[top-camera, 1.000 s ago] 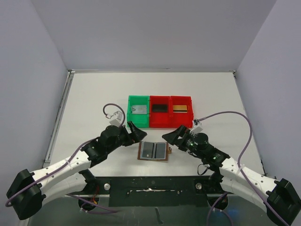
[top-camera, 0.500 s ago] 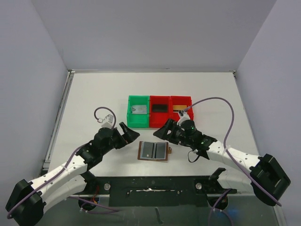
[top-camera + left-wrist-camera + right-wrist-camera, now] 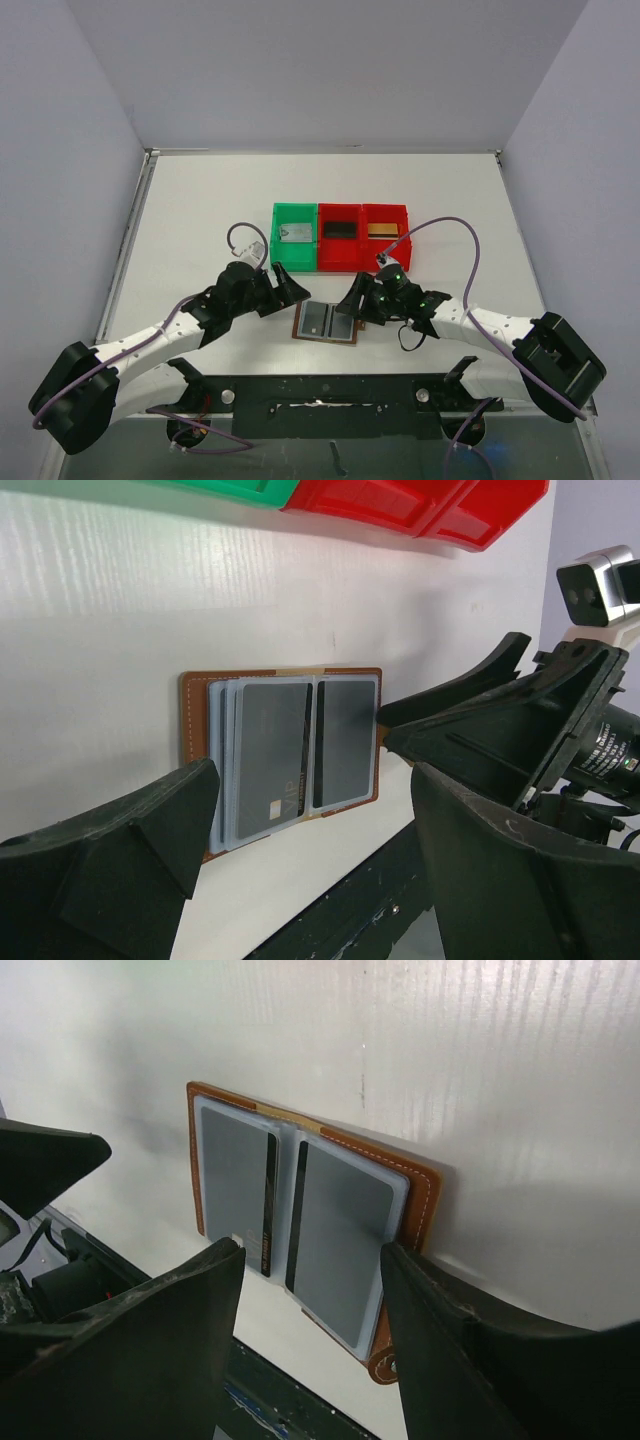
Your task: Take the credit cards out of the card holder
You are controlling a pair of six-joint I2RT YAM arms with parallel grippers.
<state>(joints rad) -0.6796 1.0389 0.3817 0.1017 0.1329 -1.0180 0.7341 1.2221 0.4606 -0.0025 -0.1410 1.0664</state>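
Note:
The brown card holder (image 3: 327, 322) lies open and flat near the table's front edge. Each of its pale blue-grey sleeves holds a dark credit card: the left one (image 3: 268, 755) carries VIP lettering, and the other (image 3: 340, 1235) fills the right sleeve. My left gripper (image 3: 291, 285) hovers open just off the holder's left edge, with nothing between its fingers (image 3: 120, 870). My right gripper (image 3: 350, 300) is open over the holder's right half. Its fingers (image 3: 470, 1350) stand either side of the right sleeve, one beside the side tab (image 3: 385, 1365).
Three bins stand in a row behind the holder. The green bin (image 3: 280, 214) holds a silver card, the middle red bin (image 3: 341, 256) a black card, and the right red bin (image 3: 400, 214) a gold card. The black base rail (image 3: 320, 395) runs just in front of the holder.
My right gripper has swung left and down to the holder's right side, and its jaws have narrowed. The left gripper drew back, then returned to the holder's left edge.

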